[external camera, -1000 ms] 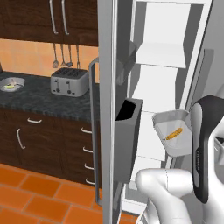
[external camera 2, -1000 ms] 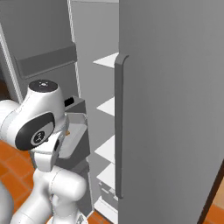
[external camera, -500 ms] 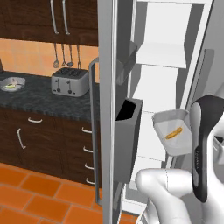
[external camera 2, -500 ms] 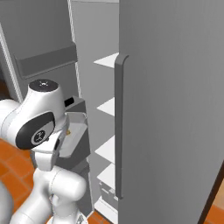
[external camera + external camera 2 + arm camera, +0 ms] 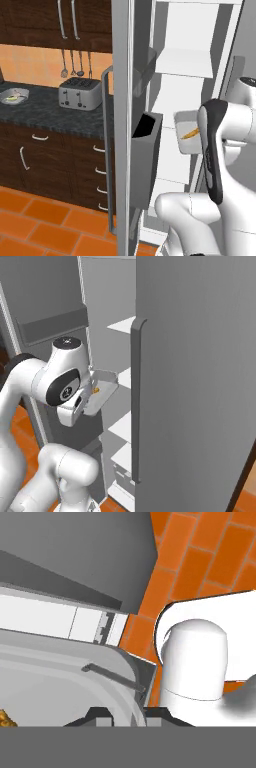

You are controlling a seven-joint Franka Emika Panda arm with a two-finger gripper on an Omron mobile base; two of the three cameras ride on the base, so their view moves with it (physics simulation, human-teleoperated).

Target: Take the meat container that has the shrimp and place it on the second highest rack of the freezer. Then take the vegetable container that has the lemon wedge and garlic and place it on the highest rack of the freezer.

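— What's in that pale grey tray (image 5: 186, 131) the arm has up by the freezer (image 5: 200, 381)?

— One small curved orange shrimp (image 5: 190, 133), far smaller than the tray. The tray is shallow with rounded corners and a smooth raised rim, tilted, held in front of the white shelves in the open compartment.

— Is the gripper (image 5: 127, 714) really holding it?

— Yes, the jaws are narrow and pinched on the tray's rim; from the hand you see the rim running between the two dark tips.

— And the door?

— Swung open, with a dark grey bin (image 5: 148, 155) on its inner side. Beyond it, a shiny toaster (image 5: 79, 93) stands on the speckled black counter (image 5: 45, 117), and a container (image 5: 13, 96) with something yellowish.
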